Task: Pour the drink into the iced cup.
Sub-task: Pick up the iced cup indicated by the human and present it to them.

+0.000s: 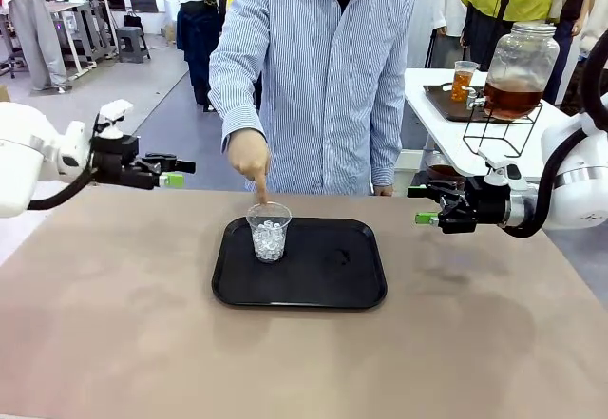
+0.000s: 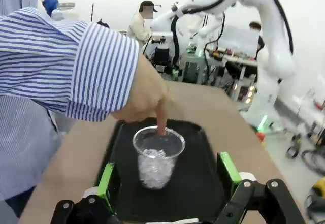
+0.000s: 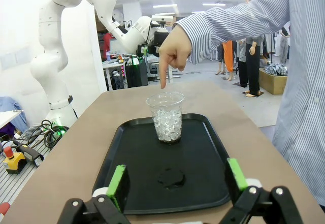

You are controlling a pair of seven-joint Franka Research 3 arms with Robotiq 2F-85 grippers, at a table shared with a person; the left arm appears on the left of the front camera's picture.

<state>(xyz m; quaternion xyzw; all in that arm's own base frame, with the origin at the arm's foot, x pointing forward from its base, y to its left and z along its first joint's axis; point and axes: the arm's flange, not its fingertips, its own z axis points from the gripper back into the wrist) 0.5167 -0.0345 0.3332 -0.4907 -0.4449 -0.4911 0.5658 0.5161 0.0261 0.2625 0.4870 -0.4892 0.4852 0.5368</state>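
The left gripper (image 1: 175,172) hangs over the tabletop's (image 1: 114,324) left edge, pointing toward the middle. Its fingers (image 1: 172,180) are spread wide with nothing between them. In the left wrist view the left gripper (image 2: 167,176) looks along the tabletop at the cup, and the green pads (image 2: 105,179) stand apart on either side of it, well short of touching.

A black tray (image 1: 323,272) lies near the middle of the tabletop, a little toward the far edge. The iced cup (image 1: 269,234) stands upright on the tray's left part, near its far rim. It is clear plastic, about half full of ice cubes, and holds no brown liquid. The person's hand (image 1: 249,153) reaches in from the far edge with the index finger pointing straight down at the cup's rim. Whether the fingertip touches it I cannot tell. The right wrist view shows the iced cup (image 3: 166,117), the hand (image 3: 175,49) above it, and a small dark smudge (image 3: 171,177) on the tray (image 3: 203,153).

The right gripper (image 1: 424,204) hangs over the right edge, facing the tray, with its fingers (image 1: 427,218) likewise spread and empty.

The drink (image 1: 511,99) is off the tabletop, beyond its far right corner. The amber-brown liquid fills the lower part of a large glass jar (image 1: 522,53) on a wire stand, on a white side table (image 1: 446,139). A small cup (image 1: 463,79) of the same colour stands beside it.
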